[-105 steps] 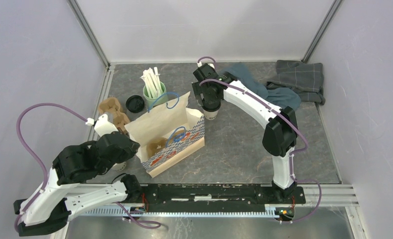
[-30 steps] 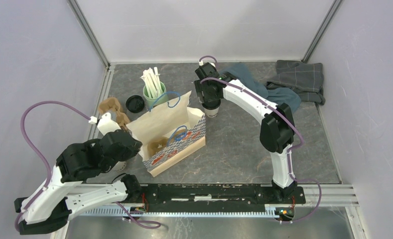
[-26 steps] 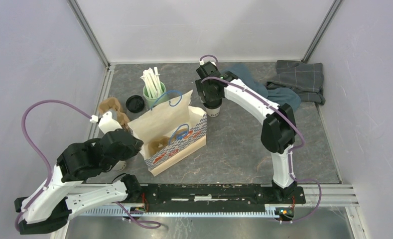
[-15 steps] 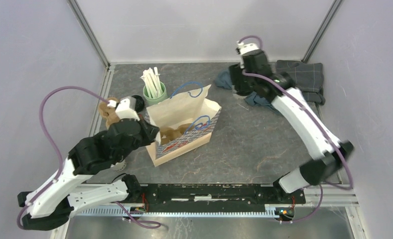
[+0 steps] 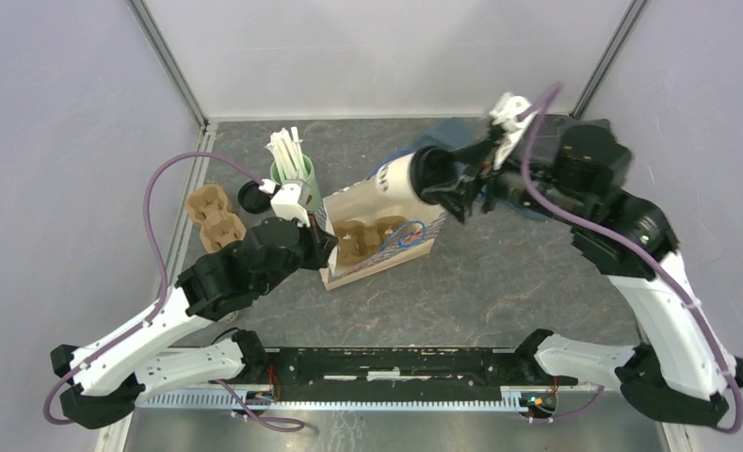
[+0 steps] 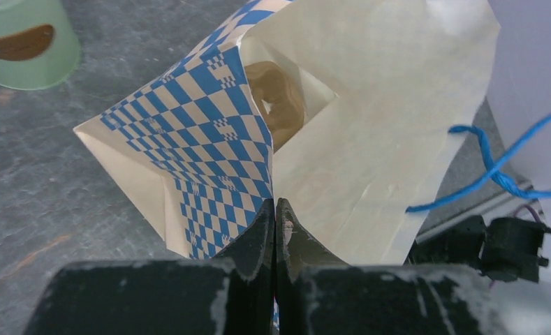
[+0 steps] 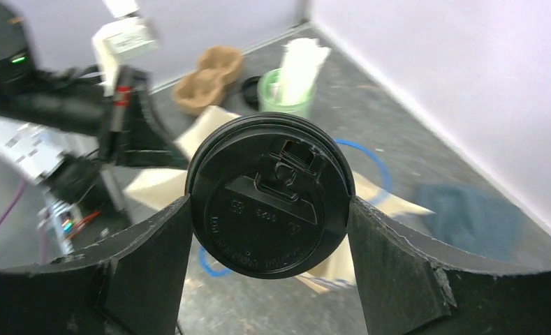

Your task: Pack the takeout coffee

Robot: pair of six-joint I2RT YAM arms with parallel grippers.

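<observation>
The takeout coffee [image 5: 397, 179], a white paper cup with a black lid [image 7: 271, 195], is held in the air on its side just above the far side of the paper bag [image 5: 386, 247]. My right gripper [image 5: 440, 179] is shut on it at the lid end, with a finger [image 7: 391, 265] on each side [image 7: 269, 204]. My left gripper [image 5: 317, 233] is shut on the bag's left top edge [image 6: 276, 209]. The bag is open, blue-checkered outside [image 6: 209, 139], with a brown cup carrier [image 5: 360, 235] inside; the carrier also shows in the left wrist view [image 6: 276, 105].
A mint-green mug of white sticks [image 5: 292, 169] stands behind the bag's left end. A loose black lid [image 5: 251, 196] and a second cardboard carrier [image 5: 213, 213] lie left of it. Blue and grey cloths [image 5: 527, 202] lie at the back right, mostly behind my right arm.
My right gripper lifted the cup off the table beside the bag and now holds it sideways over the bag. My left gripper kept its grip on the bag's edge and moved right and back; the bag shifted right.
</observation>
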